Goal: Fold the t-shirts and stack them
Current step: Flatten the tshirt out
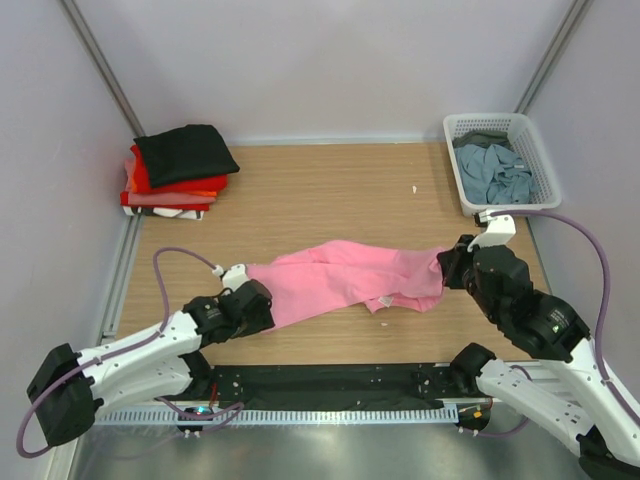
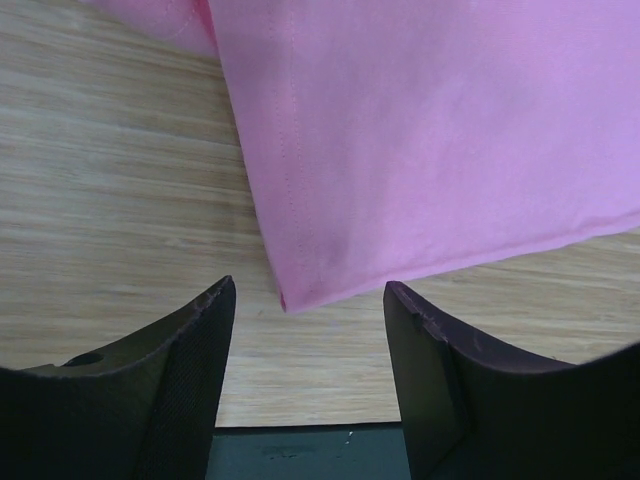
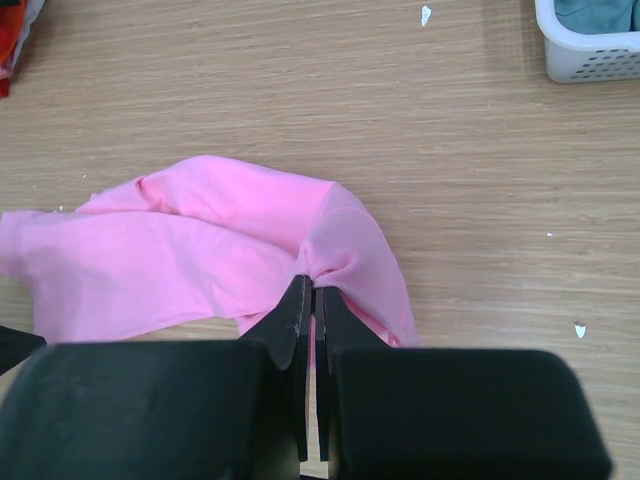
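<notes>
Pale wood desk [image 1: 330, 190] runs out to plain grey walls, and nearest the arm bases the pink t-shirt [image 1: 340, 275] lies stretched crosswise, rumpled in the middle. At its left end the left claw [image 2: 308, 292] stands spread apart with a hemmed corner lying between its tips, while the right claw [image 3: 312, 285] is pinched tight on a bunched fold at the right end. Farther back, a black t-shirt [image 1: 185, 150] tops the folded stack [image 1: 165, 190] at far left, and the white basket [image 1: 540, 165] at far right holds a grey-blue t-shirt [image 1: 495, 172].
</notes>
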